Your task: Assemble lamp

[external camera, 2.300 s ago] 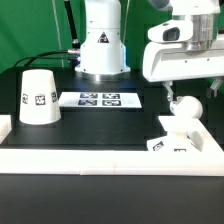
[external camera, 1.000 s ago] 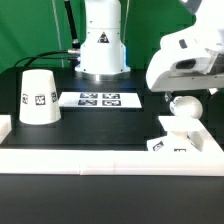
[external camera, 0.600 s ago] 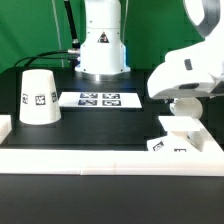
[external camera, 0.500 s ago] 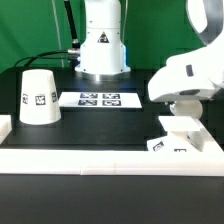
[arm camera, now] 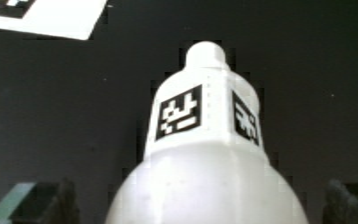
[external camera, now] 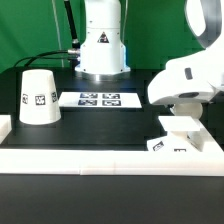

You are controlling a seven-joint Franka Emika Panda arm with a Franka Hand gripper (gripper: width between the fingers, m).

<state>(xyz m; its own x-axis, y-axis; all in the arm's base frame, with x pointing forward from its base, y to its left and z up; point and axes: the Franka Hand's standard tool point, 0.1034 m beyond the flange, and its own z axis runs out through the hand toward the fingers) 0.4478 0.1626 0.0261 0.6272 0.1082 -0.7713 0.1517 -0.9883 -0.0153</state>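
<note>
My pincer (arm camera: 194, 204) is spread, its dark fingers (arm camera: 30, 200) flanking but not touching the smooth white bulb (arm camera: 202, 130), which is round-headed, narrow-necked and tagged with black squares. The bulb is close by the flat square base (external camera: 181, 127). The cone-shaped shade (external camera: 38, 97) sits well apart from that base.

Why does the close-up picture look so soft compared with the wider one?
Wrist view: the bulb sits so near the lens that its lower body blurs, though its tags are readable. Exterior view: even light, the shade crisp, the white arm bright and nearly featureless.
</note>
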